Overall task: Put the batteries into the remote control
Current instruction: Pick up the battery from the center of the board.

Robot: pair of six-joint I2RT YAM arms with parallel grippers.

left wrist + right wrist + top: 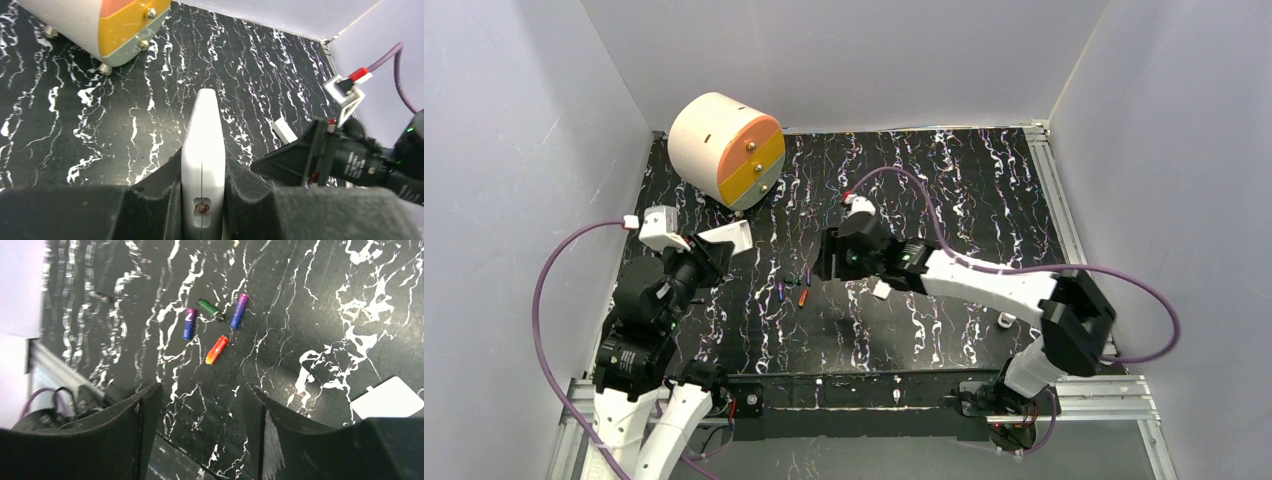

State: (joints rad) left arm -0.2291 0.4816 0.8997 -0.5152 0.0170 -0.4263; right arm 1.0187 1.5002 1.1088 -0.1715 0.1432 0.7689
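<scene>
The white remote control (202, 135) is clamped edge-on, raised over the mat, in my left gripper (202, 167), which is shut on it; from above the remote (727, 236) sticks out toward the right. Several batteries lie loose on the black marbled mat (944, 190): two purple ones (188, 323) (239, 311), a dark green one (210, 309) and a red-orange one (216, 350). In the top view the batteries (794, 290) sit between the arms. My right gripper (202, 410) is open and empty, just short of them, right of the group from above (829, 262).
A cream drum with an orange and yellow face (724, 150) stands at the back left. A small white flat cover (390, 399) lies on the mat by the right gripper. Grey walls close in three sides. A metal rail (1064, 395) runs along the near edge.
</scene>
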